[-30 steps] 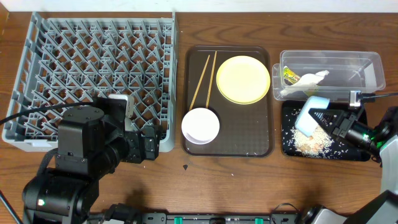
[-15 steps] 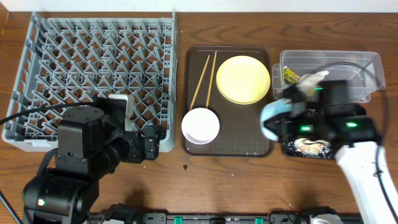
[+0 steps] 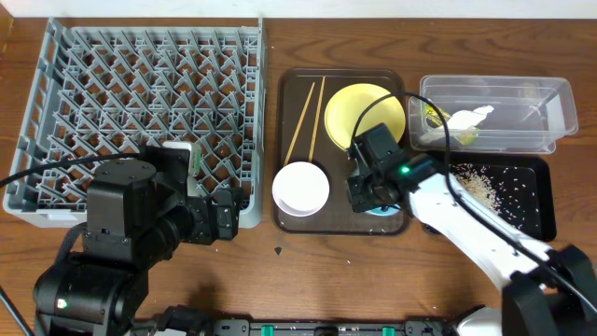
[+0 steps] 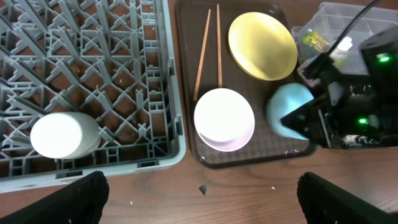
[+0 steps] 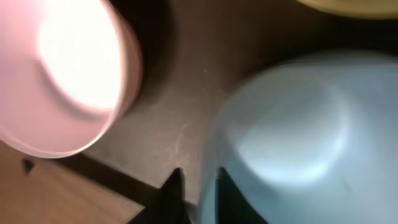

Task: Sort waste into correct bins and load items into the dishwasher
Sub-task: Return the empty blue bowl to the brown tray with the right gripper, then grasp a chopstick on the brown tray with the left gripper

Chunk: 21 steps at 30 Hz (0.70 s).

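Note:
My right gripper (image 3: 371,187) (image 5: 199,196) is letting go of the rim of the light blue bowl (image 5: 292,137), set down on the brown tray's right front corner; the bowl also shows in the left wrist view (image 4: 289,109). The white-pinkish bowl (image 3: 300,189), yellow plate (image 3: 354,112) and chopsticks (image 3: 303,121) lie on that tray. Rice scraps (image 3: 478,183) lie in the black tray (image 3: 532,210). The wrapper (image 3: 433,116) and tissue (image 3: 468,119) lie in the clear tub (image 3: 550,98). A white cup (image 4: 62,134) stands in the grey dish rack (image 3: 112,84). My left gripper (image 4: 199,199) is open and empty above the table's front.
The brown serving tray (image 3: 392,224) sits between the rack and the bins. My left arm's body (image 3: 131,224) covers the rack's front right corner. A small dark chip (image 4: 202,189) and a few crumbs lie on the wood in front of the tray.
My right arm has swung left from the black tray to the brown tray with the light blue bowl. The rice scraps now lie uncovered in the black tray. The left arm has not moved.

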Each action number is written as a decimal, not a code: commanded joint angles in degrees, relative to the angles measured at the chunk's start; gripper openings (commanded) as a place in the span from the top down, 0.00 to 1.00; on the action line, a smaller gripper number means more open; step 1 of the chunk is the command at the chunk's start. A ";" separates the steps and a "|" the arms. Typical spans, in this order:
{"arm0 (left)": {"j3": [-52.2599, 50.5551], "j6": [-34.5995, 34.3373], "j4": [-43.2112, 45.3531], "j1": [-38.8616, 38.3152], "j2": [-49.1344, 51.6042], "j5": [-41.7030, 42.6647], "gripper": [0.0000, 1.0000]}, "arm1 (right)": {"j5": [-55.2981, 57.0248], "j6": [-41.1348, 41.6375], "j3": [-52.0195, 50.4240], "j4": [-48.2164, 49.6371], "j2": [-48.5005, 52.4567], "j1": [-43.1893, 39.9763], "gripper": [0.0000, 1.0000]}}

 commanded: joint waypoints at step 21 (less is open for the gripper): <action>0.96 -2.67 12.02 -1.84 20.74 1.81 0.02 | -21.79 3.13 3.43 -2.10 -22.27 -19.71 0.47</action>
